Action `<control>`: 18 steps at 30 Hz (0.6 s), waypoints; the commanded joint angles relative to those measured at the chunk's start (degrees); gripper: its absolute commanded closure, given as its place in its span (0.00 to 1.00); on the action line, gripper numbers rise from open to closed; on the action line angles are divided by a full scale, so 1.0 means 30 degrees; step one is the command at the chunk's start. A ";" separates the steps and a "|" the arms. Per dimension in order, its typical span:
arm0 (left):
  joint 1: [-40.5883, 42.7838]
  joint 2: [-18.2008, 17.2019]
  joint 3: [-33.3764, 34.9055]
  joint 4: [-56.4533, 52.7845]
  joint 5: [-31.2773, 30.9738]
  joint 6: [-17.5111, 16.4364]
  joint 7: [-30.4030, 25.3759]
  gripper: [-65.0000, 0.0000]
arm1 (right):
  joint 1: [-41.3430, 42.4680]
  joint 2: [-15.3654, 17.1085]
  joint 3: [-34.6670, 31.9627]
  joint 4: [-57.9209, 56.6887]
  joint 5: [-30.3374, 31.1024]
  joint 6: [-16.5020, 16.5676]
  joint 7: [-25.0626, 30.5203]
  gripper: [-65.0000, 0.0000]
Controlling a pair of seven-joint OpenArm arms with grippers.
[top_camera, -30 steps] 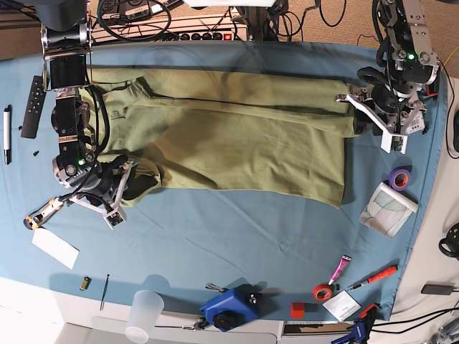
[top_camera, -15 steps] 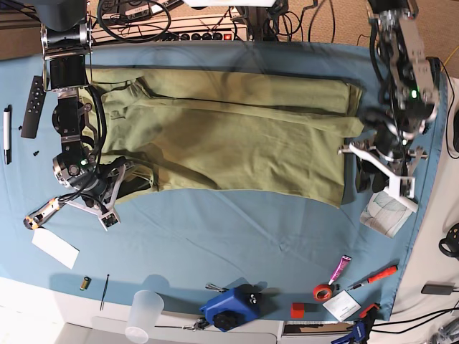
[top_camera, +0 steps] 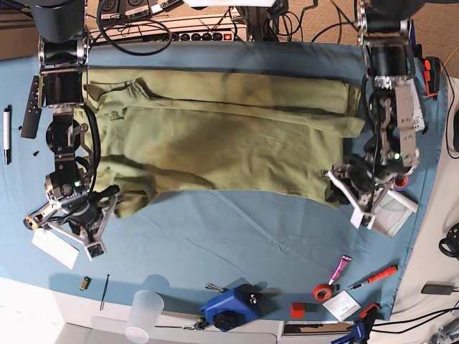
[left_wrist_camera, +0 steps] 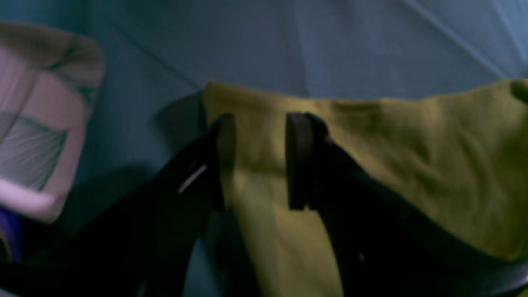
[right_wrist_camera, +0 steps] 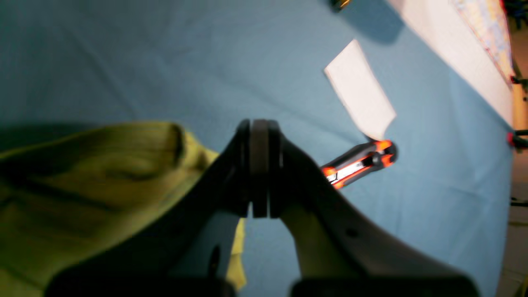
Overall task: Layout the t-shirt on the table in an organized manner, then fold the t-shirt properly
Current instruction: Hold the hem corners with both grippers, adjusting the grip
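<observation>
Around your workspace: a cluttered bench edge under even overhead light.

Behind the far edge you have a power strip [top_camera: 208, 36] with a red switch amid tangled black cables [top_camera: 136, 18], on a tan floor [top_camera: 18, 39]. Along the near edge runs a white ledge [top_camera: 43, 308], where a translucent plastic cup [top_camera: 143, 315] stands.
</observation>
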 commanded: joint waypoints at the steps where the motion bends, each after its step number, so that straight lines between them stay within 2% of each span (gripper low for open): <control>1: -0.0729 -0.0197 -0.0029 -0.0080 -0.0073 0.0109 -0.0393 0.71 | 0.0576 0.0255 0.0160 0.0284 -0.0087 -0.0219 0.0342 1.00; 4: -0.1297 -0.0211 -0.0051 -0.0780 0.0495 0.0109 -0.0408 0.71 | 0.0525 0.0262 0.0160 0.0284 -0.0306 -0.0306 0.0262 1.00; 8: -0.1501 -0.0204 -0.0051 -0.0823 0.0729 0.0109 -0.0408 0.71 | 0.0517 0.0262 0.0291 0.0284 -0.1523 -0.1035 0.0270 1.00; 18: -0.1384 -0.0204 -0.0051 -0.0831 0.0729 0.0109 -0.0066 0.71 | 0.0466 0.0262 0.0554 0.0284 -0.0525 -0.0933 -0.0080 1.00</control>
